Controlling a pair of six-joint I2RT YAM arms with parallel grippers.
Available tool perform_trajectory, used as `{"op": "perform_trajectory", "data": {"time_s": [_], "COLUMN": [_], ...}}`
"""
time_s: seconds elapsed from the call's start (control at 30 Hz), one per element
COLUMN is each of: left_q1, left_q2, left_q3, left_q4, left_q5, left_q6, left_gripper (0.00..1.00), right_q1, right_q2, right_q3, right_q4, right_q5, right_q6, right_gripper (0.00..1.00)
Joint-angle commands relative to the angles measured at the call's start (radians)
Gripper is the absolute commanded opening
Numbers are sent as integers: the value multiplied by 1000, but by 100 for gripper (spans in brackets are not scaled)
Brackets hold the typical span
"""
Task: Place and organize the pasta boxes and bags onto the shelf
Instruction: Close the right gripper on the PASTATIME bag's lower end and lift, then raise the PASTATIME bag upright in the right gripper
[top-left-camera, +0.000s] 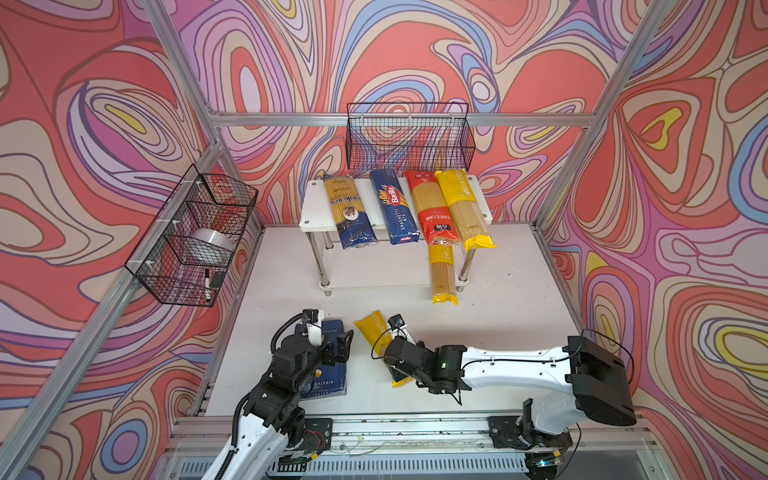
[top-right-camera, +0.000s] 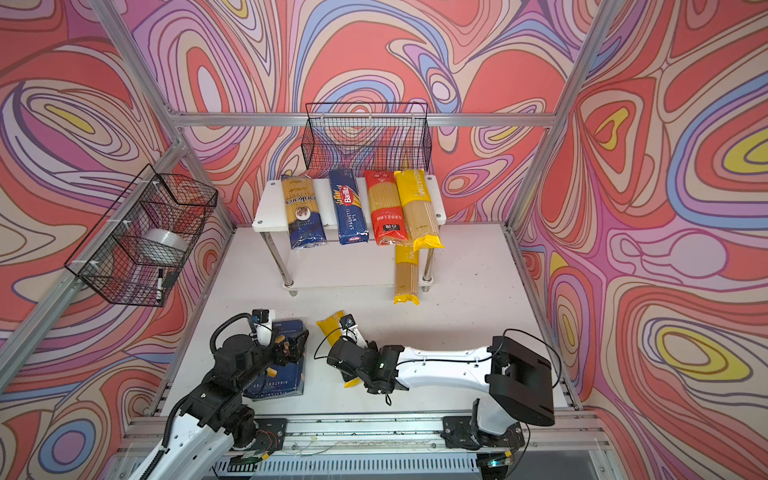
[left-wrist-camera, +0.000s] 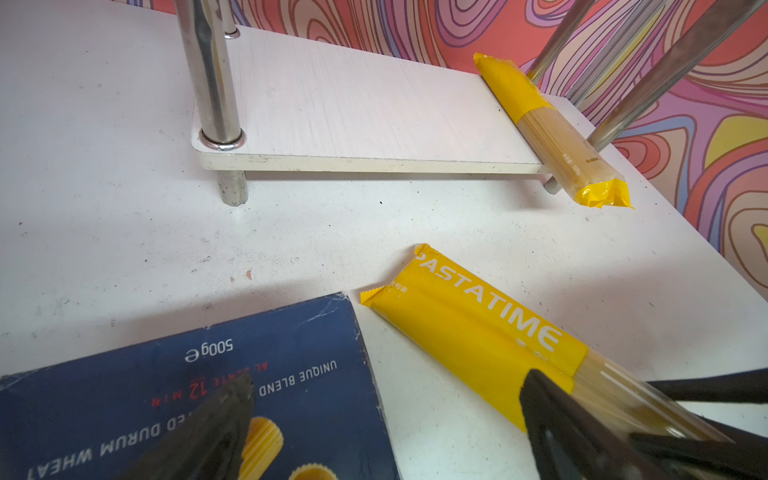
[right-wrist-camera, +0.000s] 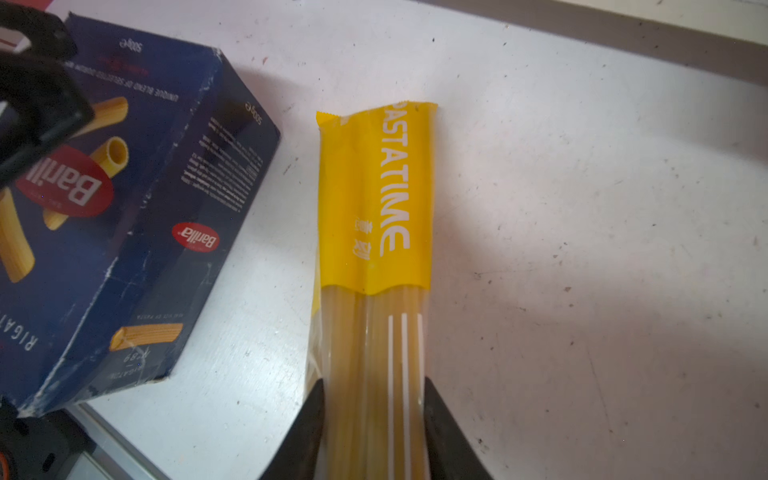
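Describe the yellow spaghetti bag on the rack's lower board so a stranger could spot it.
Look at the white two-level rack at the back of the table. On its lower board, by the right legs, one yellow bag pokes out over the front edge. It's the only thing on that level.

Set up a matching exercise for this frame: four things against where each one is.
1 rigatoni box
2 red bag
3 tape roll
4 right claw

A in the side wire basket
B on the top board of the shelf
C around the yellow PASTATIME bag
D lying on the table

Pairs: 1-D, 2-B, 3-A, 4-C
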Motion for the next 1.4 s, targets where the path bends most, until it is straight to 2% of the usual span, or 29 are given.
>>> {"op": "perform_trajectory", "data": {"time_s": [0.0, 0.37, 0.4, 0.47, 0.53, 0.6, 0.7, 0.77, 0.83, 1.03, 1.37], "left_q1": [-3, -3, -3, -3, -3, -4, -3, -3, -3, -4, -3], "left_q2": [-14, -17, -19, -20, -20, -19, -16, -15, -14, -16, -17], "left_q3": [-12, -11, -11, -12, -12, -11, -11, -11, -12, -12, -12], "left_q4": [-7, -9, -9, -9, -9, -9, -9, -7, -7, -7, -9], "left_q5": [0, -3, -2, -4, -4, -5, -4, -4, -3, -3, -5], "left_q6": [2, 2, 1, 1, 2, 1, 1, 1, 1, 1, 1], "left_gripper": [100, 100, 100, 100, 100, 100, 100, 100, 100, 100, 100], "right_q1": [-33, -51, -51, -51, -52, -51, -52, -51, -55, -79, -108], "right_q2": [-23, 110, 113, 108, 95, 81, 72, 76, 81, 127, 221], "right_q3": [-12, -37, -38, -35, -31, -29, -27, -31, -31, -31, -11], "right_q4": [71, 106, 104, 87, 64, 39, 26, 26, 22, 73, 114], "right_q5": [24, -112, -120, -124, -116, -105, -116, -118, -105, -145, -188], "right_q6": [-23, -21, -23, -31, -50, -69, -103, -121, -129, -188, -215], "right_gripper": [0, 0, 4, 23, 34, 55, 78, 90, 97, 98, 98]}}
